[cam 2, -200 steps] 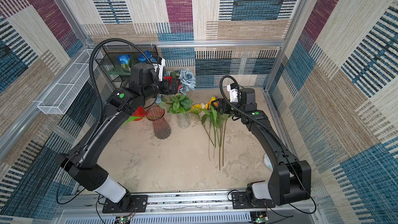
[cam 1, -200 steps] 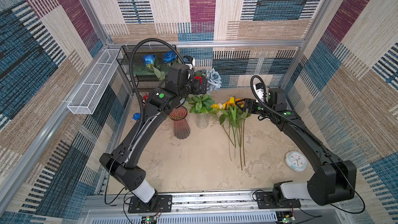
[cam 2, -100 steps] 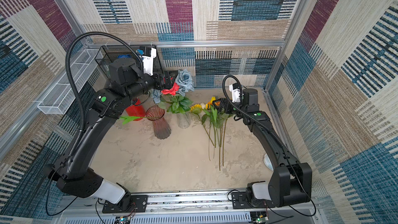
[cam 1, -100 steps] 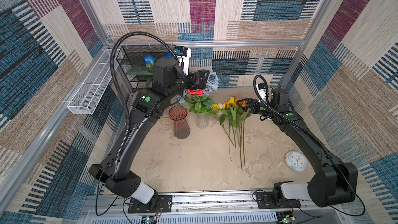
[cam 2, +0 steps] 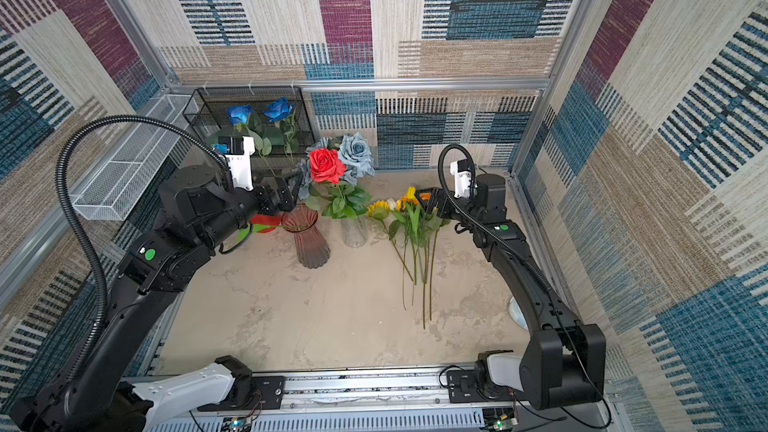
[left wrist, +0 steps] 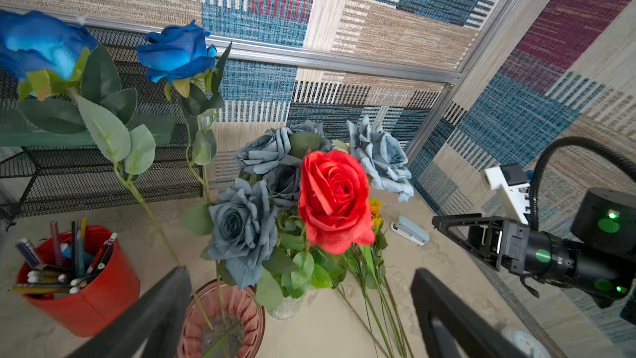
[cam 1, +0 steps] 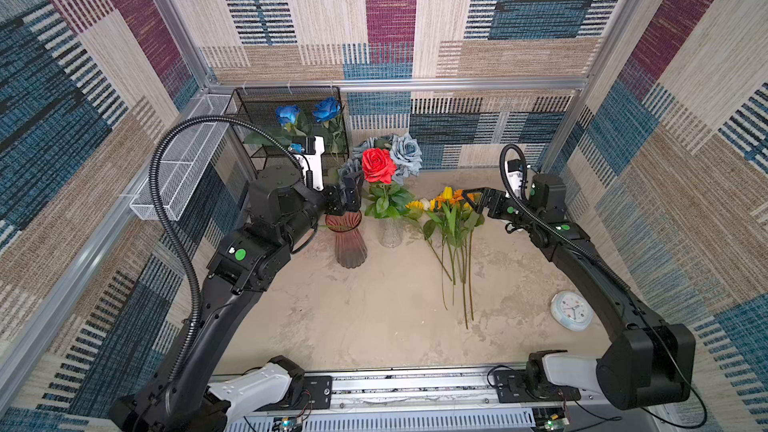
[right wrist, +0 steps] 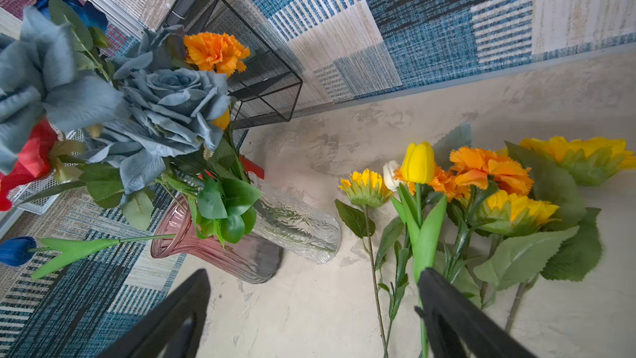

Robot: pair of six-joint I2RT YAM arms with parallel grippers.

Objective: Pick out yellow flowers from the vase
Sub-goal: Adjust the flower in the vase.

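Status: left gripper [cam 1: 345, 195] wide apart, empty | right gripper [cam 1: 471, 201] likewise (beside yellow flowers [cam 1: 446, 194] on table [cam 1: 374, 305])

Ribbed pink glass vase [right wrist: 220, 253], glossy and translucent; clear glass vase [right wrist: 299, 232], rough pressed texture; black metal wire-mesh rack [right wrist: 268, 87], matt; red rose [left wrist: 334, 198], matt cloth petals; yellow tulip [right wrist: 418, 163], smooth waxy plastic look; beige tabletop [cam 1: 374, 317], mottled, matt, stone-like; patchwork wall covering [cam 1: 390, 14], coarse woven cloth.

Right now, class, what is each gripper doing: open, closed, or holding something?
Left gripper: open, empty, beside the red rose.
Right gripper: open, empty, by the yellow flowers.
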